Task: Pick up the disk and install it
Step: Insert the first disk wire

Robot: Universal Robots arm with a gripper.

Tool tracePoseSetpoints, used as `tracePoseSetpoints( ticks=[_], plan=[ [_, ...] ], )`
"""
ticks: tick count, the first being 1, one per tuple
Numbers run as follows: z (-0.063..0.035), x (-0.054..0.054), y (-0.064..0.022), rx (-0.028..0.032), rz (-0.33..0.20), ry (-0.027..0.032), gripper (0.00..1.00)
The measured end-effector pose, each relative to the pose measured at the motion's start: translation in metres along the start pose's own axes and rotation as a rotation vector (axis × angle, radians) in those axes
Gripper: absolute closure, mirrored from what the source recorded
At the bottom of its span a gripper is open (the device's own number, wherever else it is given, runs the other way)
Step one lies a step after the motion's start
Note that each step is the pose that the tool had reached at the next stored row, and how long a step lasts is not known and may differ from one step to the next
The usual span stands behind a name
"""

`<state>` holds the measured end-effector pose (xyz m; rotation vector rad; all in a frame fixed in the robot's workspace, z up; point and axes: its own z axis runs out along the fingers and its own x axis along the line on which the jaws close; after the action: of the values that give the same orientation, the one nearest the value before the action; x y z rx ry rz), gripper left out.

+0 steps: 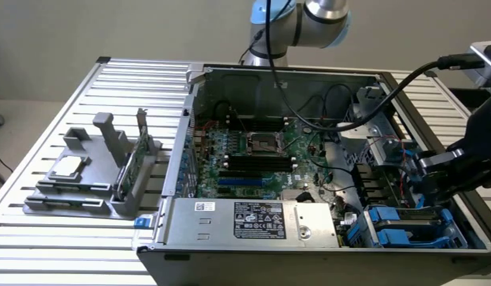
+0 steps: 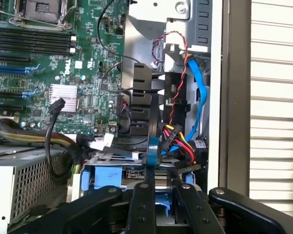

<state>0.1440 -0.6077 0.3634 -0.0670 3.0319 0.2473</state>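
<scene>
My gripper [image 1: 433, 179] hangs over the open computer case's corner at the exterior view's right, above the drive bays [image 1: 404, 229]. In the wrist view, my gripper [image 2: 164, 189] is partly open, with no disk between the fingers. A thin dark strip with a bright blue band shows, running away from the fingers [image 2: 141, 207] toward the black drive cage. Below the fingers lies a bay with blue plastic [image 2: 107, 175].
The case [image 1: 198, 77] lies open on a slatted metal table [image 1: 71, 238]. It holds a motherboard [image 1: 254, 155] and a power supply [image 1: 245, 220]. Blue and coloured cables [image 2: 178, 141] crowd the bay area. A grey fixture [image 1: 86, 190] with a chip and an upright card stands at the left.
</scene>
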Motion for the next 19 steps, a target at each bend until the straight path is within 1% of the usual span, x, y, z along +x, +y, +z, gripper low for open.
tracePoseSetpoints(
  ticks=[2,4,6,9,11,19],
  plan=[
    [0.0004,-0.0034,-0.0002,-0.0038,0.003,-0.0007,0.75],
    [0.0004,-0.0044,-0.0002,-0.0083,0.014,-0.0027,0.75],
    [0.0005,-0.0044,-0.0002,-0.0102,0.039,-0.0070,0.75],
    [0.0009,-0.0044,-0.0003,-0.0104,0.084,-0.0147,0.75],
    [0.0012,-0.0043,-0.0004,-0.0078,0.118,-0.0206,0.75],
    [0.0023,-0.0042,-0.0005,0.0071,0.261,-0.0452,0.75]
  ],
)
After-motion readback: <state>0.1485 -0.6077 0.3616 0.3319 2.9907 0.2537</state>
